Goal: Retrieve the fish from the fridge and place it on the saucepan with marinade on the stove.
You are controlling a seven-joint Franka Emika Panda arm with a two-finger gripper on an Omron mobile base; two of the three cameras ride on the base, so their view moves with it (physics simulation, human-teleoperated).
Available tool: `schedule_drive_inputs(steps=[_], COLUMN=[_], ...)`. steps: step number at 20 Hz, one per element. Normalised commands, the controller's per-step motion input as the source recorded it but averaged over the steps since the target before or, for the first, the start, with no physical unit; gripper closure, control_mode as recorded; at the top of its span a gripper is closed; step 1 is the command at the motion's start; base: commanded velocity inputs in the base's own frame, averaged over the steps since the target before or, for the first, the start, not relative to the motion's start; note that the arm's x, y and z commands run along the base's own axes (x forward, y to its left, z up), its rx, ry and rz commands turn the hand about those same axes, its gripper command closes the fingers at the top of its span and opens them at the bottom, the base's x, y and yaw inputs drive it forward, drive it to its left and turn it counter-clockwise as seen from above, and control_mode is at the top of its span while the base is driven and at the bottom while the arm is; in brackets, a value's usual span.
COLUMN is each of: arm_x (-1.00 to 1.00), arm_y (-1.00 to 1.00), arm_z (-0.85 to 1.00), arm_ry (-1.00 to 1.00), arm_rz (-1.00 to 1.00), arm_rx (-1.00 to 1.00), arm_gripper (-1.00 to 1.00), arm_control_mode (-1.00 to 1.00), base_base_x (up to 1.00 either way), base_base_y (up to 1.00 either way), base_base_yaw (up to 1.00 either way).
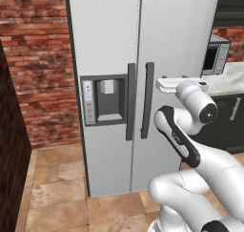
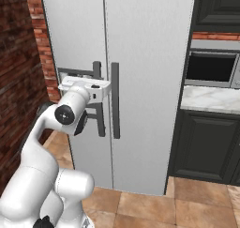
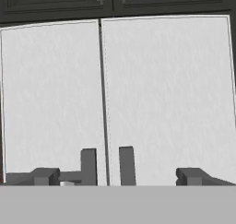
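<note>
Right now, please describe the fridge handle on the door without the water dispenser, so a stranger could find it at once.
Find the tall light-grey fridge beside the brick wall. Two dark vertical handles flank its centre seam. The wanted handle is on the plain door; its neighbour adjoins the dispenser recess.

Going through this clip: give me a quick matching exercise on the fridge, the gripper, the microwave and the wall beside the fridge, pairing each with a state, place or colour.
Things:
1. fridge
2. gripper
3. microwave
4. wall

Descriptions:
A. red brick
B. both doors shut
C. on the marble counter
D. open, facing the door handles

Pairs: 1-B, 2-D, 3-C, 4-A
</note>
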Motion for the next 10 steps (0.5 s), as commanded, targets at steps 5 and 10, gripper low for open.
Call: schedule_drive_inputs(steps=[5,10], arm_x=[0.1,0.19], arm_y=[0.0,0.0], arm_z=[0.0,0.0], arm_ry=[0.03,0.0], arm_rz=[0.0,0.0], arm_rx=[0.0,0.0], arm_gripper=[-1.0,-1.0], arm_control_mode=[-1.0,-1.0], base_base_x=[0.0,0.0], base_base_y=[0.0,0.0], base_base_yaw=[0.0,0.0])
